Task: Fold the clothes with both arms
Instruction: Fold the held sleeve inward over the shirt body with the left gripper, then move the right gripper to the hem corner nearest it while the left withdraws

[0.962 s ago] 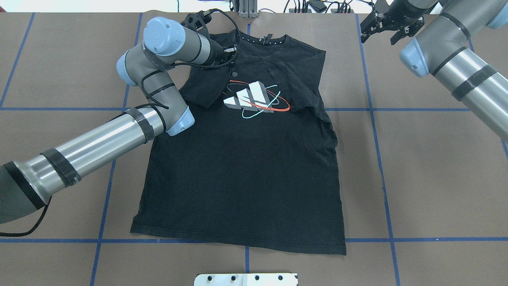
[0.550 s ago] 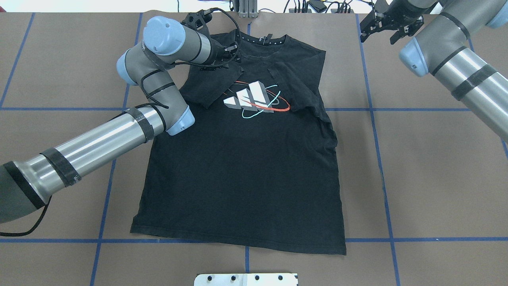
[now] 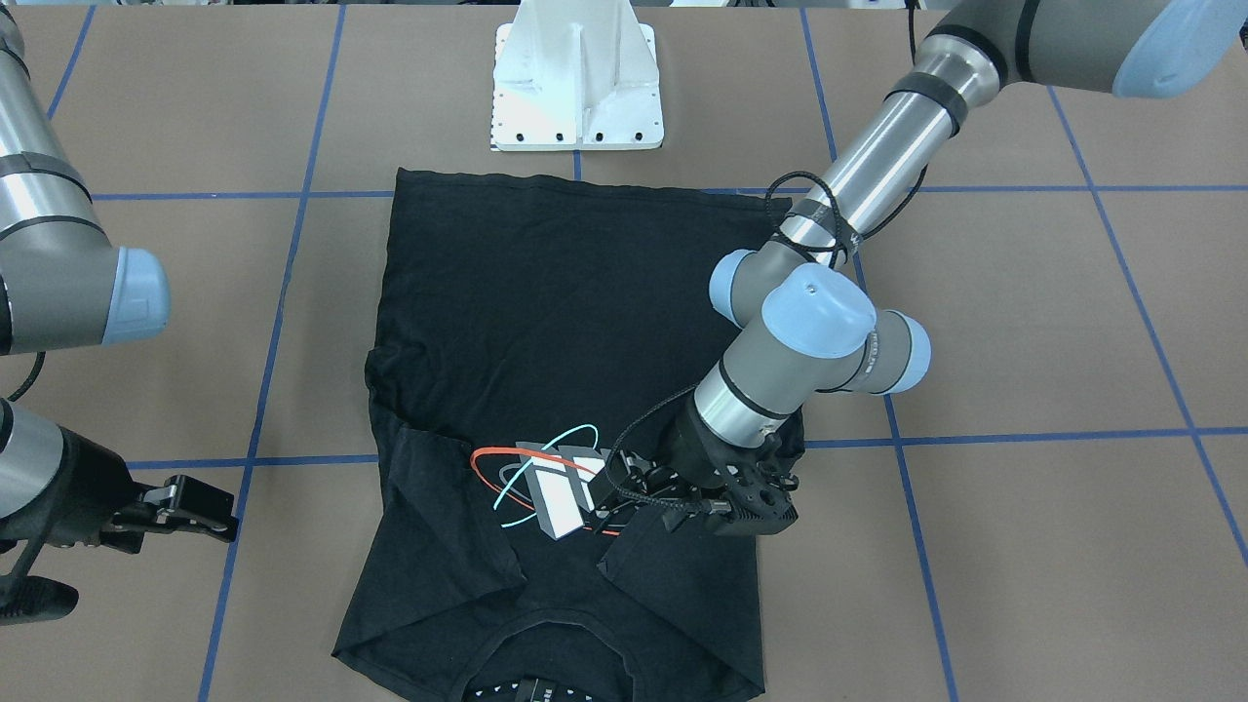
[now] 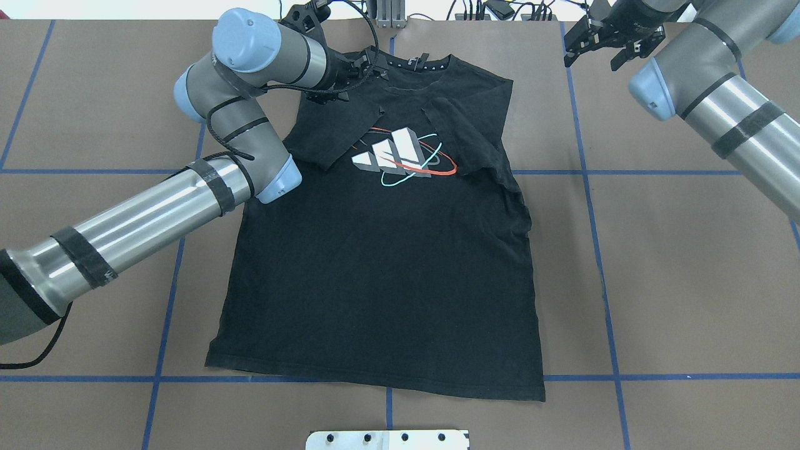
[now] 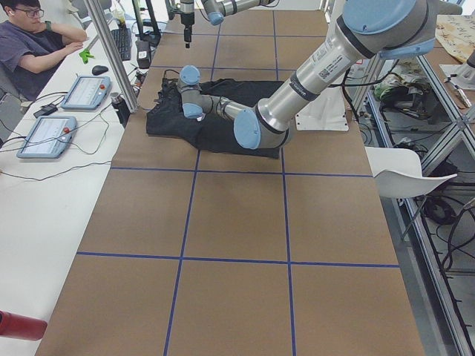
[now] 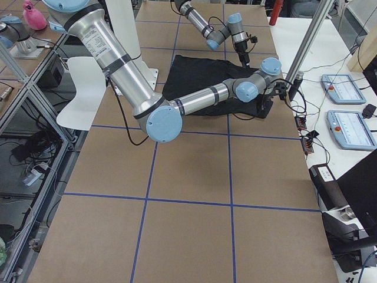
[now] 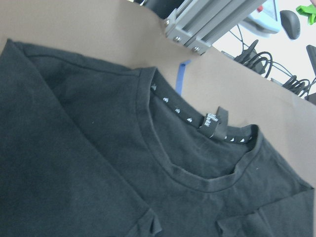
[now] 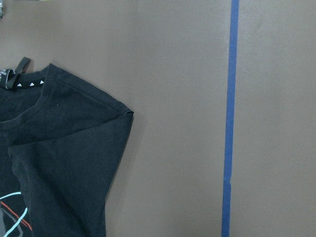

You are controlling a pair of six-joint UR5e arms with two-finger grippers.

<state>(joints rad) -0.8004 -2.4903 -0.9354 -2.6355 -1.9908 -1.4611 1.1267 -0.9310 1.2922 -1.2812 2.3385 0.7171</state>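
**Item: black T-shirt** (image 4: 387, 269). It is lying face up and flat at the middle of the table (image 4: 687, 281), with the collar (image 7: 197, 177) toward the far edge and the hem toward the robot. The left sleeve (image 4: 331, 134) and the right sleeve (image 4: 465, 134) are both lying turned in over the chest, each reaching an edge of the print (image 4: 400, 156). The body is not yet folded.

**Left claw** (image 4: 370, 67). It is hanging over the collar area and carrying no cloth. Its fingers are standing wide. Over the last second it has been drawing up and away from the left sleeve's inner corner toward the neckline. The sleeve is staying where it was laid.

**Right claw** (image 4: 599, 49). Its fingers are spread wide and empty. It is off the shirt, beyond the right shoulder, and drifting slightly inward.

**Reading.** The sleeve-tuck step is looking finished. Both arms are clear of the garment, probably ahead of a fold of the body.
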